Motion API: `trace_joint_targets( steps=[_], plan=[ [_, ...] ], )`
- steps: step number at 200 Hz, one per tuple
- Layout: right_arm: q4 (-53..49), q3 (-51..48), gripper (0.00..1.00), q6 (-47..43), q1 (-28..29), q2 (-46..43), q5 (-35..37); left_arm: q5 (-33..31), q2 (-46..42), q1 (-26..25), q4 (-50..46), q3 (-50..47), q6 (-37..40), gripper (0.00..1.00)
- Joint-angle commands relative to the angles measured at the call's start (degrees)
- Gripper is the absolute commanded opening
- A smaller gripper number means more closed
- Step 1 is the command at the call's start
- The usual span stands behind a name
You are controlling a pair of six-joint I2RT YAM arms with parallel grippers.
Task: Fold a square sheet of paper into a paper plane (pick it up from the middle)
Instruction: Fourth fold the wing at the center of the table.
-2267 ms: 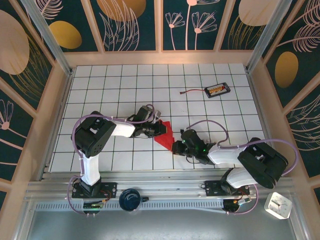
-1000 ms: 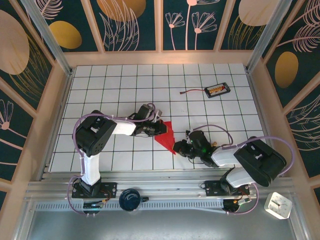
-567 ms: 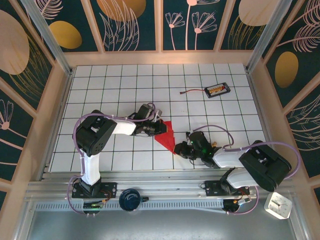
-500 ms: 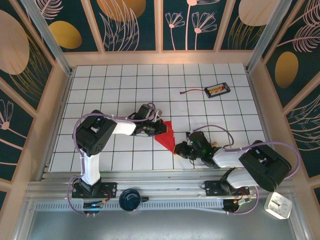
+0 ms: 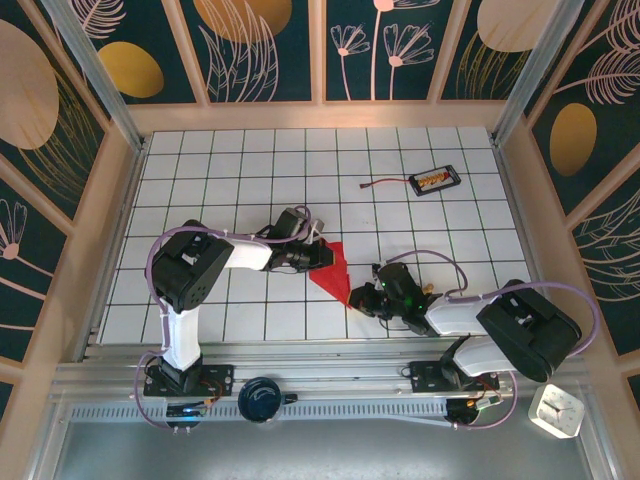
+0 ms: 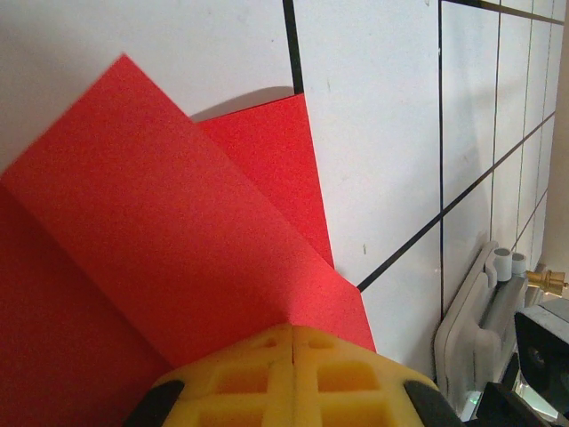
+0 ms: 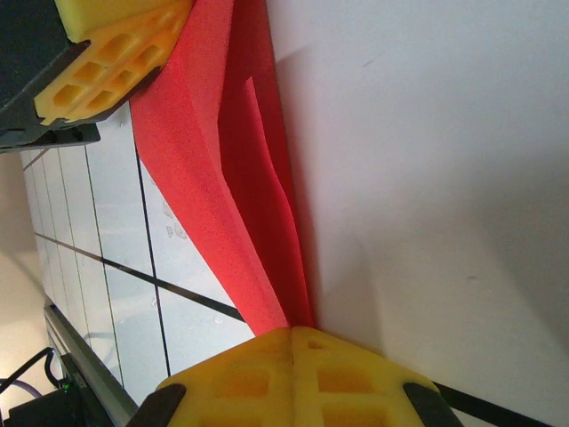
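Evidently thin, light and easily creased, the paper point(image 5: 333, 276) lies part-folded on the table point(image 5: 240, 180), left claw point(image 5: 325, 258) clenched on its far corner, right claw point(image 5: 352, 297) on its near tip; hold folded edges.

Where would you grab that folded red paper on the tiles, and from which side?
By its edges, coming in low from the sides. The red paper is thin and lies nearly flat, so only an edge fits in a pinch. The left gripper is shut on its left edge, the right gripper on its narrow near tip.
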Motion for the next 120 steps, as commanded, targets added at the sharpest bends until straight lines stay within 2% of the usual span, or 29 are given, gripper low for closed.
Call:
trace_joint_targets(
  steps=[1, 120],
  plan=[
    [-5.1, -0.7, 0.04, 0.2, -0.7, 0.3, 1.8, -3.4, 2.6, 1.0, -2.6, -0.1, 1.6, 0.03],
    [-5.0, -1.1, 0.06, 0.4, -1.0, -1.5, 1.5, -3.4, 2.7, 1.0, -2.9, 0.2, 1.7, 0.03]
  ],
)
